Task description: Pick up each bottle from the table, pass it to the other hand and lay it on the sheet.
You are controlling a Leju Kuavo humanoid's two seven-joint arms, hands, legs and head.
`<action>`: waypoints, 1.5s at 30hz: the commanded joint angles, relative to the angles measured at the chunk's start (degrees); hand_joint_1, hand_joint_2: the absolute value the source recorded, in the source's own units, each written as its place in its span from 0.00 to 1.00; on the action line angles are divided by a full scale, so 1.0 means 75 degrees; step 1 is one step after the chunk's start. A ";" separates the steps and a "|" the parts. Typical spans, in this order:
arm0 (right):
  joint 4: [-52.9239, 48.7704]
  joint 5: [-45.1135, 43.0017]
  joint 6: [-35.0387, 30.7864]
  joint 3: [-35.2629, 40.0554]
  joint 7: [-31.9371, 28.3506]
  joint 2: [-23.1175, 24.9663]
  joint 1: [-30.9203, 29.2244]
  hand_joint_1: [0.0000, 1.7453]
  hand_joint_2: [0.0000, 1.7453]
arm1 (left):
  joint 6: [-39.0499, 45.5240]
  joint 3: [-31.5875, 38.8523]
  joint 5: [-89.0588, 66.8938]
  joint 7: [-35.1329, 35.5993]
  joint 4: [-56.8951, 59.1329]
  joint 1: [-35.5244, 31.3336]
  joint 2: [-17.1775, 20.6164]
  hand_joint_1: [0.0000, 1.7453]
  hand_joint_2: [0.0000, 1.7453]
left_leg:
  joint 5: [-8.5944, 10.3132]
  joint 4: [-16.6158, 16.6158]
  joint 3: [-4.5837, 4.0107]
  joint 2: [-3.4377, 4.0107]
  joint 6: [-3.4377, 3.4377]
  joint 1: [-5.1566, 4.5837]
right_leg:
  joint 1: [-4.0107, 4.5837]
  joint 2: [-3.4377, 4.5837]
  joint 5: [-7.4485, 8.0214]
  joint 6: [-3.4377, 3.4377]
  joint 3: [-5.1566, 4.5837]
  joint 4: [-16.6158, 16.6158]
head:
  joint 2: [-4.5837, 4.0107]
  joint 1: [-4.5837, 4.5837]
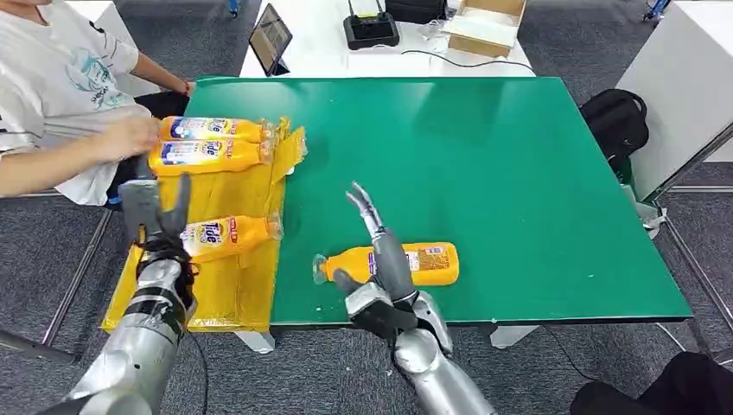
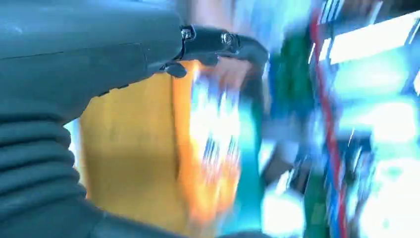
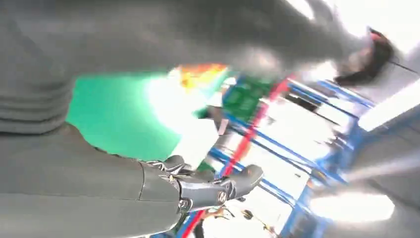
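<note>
1. We see the left arm point(image 1: 138, 341) as brushed silver segments, ending in a black wrist collar below the left hand point(image 1: 156, 212), which is dark grey.
2. The right arm point(image 1: 436, 367) has the same silver shell; the right hand point(image 1: 380, 277) has a grey palm, black wrist parts and slim, dark, metal-tipped fingers point(image 1: 365, 207).
3. In the left wrist view we see a grey ribbed cover point(image 2: 29, 168) and small bright screws point(image 2: 186, 33) on a black finger link.
4. The right wrist view is blurred; it seems to show similar ribbing and a grey thumb point(image 3: 218, 186).
</note>
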 commanded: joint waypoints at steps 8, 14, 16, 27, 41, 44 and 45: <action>0.1548 0.1405 0.0604 0.0031 0.1794 -0.1586 -0.0942 0.00 1.00 | 0.1368 -0.1623 0.1182 0.0032 -0.4253 0.2277 -0.0069 0.00 1.00 | -0.0005 -0.0004 -0.0007 -0.0011 0.0013 -0.0002 | 0.0002 -0.0025 -0.0006 -0.0010 0.0009 -0.0011 | 0.0000 0.0003; 0.1623 0.1748 0.1615 -0.0182 0.2534 -0.2348 -0.0948 0.00 1.00 | 0.1534 -0.1896 0.1232 0.0032 -0.4755 0.2919 -0.0062 0.00 1.00 | -0.0004 -0.0003 -0.0008 -0.0030 0.0015 -0.0004 | 0.0000 -0.0043 -0.0010 -0.0006 0.0013 -0.0013 | 0.0000 0.0003; 0.1587 0.1736 0.1854 -0.0224 0.2607 -0.2386 -0.0850 0.00 1.00 | 0.1456 -0.1946 0.1186 0.0032 -0.4564 0.2869 -0.0040 0.00 1.00 | -0.0018 0.0003 0.0007 -0.0020 0.0021 -0.0004 | 0.0002 -0.0031 -0.0018 -0.0016 0.0027 -0.0011 | 0.0000 0.0003; 0.3517 0.1566 0.2526 0.0204 0.2557 -0.2367 -0.1641 0.00 1.00 | 0.0745 -0.2245 0.1062 0.0032 -0.3119 0.2482 -0.0341 0.00 1.00 | -0.0007 -0.0011 0.0030 -0.0016 0.0021 0.0001 | 0.0009 -0.0038 -0.0007 -0.0021 0.0045 -0.0029 | 0.0000 -0.0003; 0.4225 0.1618 0.2931 0.0422 0.2707 -0.2356 -0.2273 0.00 1.00 | 0.0656 -0.2260 0.1138 0.0032 -0.2837 0.2344 -0.0332 0.00 1.00 | 0.0000 -0.0008 0.0057 -0.0008 0.0017 0.0002 | 0.0008 -0.0037 0.0003 -0.0019 0.0063 -0.0024 | 0.0000 -0.0003; 0.4225 0.1618 0.2931 0.0422 0.2707 -0.2356 -0.2273 0.00 1.00 | 0.0656 -0.2260 0.1138 0.0032 -0.2837 0.2344 -0.0332 0.00 1.00 | -0.0001 -0.0005 0.0051 -0.0006 0.0013 0.0000 | 0.0004 -0.0033 0.0003 -0.0010 0.0055 -0.0018 | 0.0000 0.0003; 0.4225 0.1618 0.2931 0.0422 0.2707 -0.2356 -0.2273 0.00 1.00 | 0.0656 -0.2260 0.1138 0.0032 -0.2837 0.2344 -0.0332 0.00 1.00 | -0.0005 -0.0004 0.0052 -0.0001 0.0017 0.0000 | 0.0007 -0.0031 0.0000 -0.0018 0.0058 -0.0017 | 0.0000 0.0000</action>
